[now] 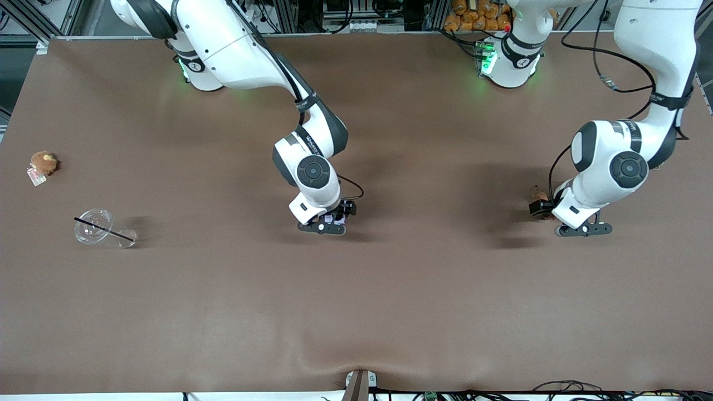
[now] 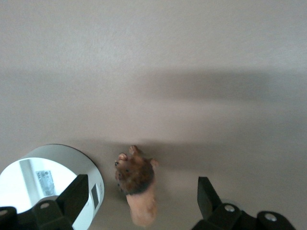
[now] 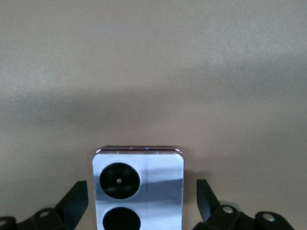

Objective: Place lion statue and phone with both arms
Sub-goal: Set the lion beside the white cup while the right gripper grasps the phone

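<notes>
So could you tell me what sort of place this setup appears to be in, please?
Most likely a robotics lab: two white arms are bolted along one edge of a brown cloth-covered table, aluminium framing and loose cables run round its edges, and small test props like a phone lie on it.

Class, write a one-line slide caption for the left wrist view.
Open left gripper over the lion statue standing on the brown table.

Even, bright overhead light falls on the brown cloth-covered desk; both arms cast soft, blurred shadows. Green lamps glow at the bases. Wrist views look soft, with glare on the pale lavender square phone.
</notes>
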Available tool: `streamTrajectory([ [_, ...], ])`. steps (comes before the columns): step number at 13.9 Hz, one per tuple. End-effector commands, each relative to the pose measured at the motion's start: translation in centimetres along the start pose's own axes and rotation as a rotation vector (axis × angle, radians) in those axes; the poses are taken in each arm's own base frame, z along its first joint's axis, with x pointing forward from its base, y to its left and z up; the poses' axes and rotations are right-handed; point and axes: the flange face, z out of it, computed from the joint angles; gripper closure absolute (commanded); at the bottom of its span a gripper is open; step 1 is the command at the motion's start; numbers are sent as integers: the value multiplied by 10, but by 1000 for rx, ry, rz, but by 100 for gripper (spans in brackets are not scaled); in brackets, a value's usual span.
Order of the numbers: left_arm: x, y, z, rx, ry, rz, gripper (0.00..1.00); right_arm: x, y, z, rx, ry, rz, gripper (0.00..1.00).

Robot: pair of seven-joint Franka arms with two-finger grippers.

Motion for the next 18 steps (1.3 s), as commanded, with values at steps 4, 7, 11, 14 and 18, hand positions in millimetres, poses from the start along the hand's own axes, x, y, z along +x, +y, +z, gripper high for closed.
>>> streamTrajectory([
  [4,47,7,-130,31,30,14,0,-4,-5,9,0,14,55,0],
  [7,57,-12,-195,20,74,-32,0,-5,-7,13,6,21,72,0],
  [11,35,-33,-305,-19,74,-84,0,-7,-9,15,3,23,67,5],
  [14,-2,-31,-372,-76,171,-78,0,-7,-9,15,3,23,66,85],
  [18,-32,-13,-385,-122,107,-15,0,4,2,1,4,22,90,85],
])
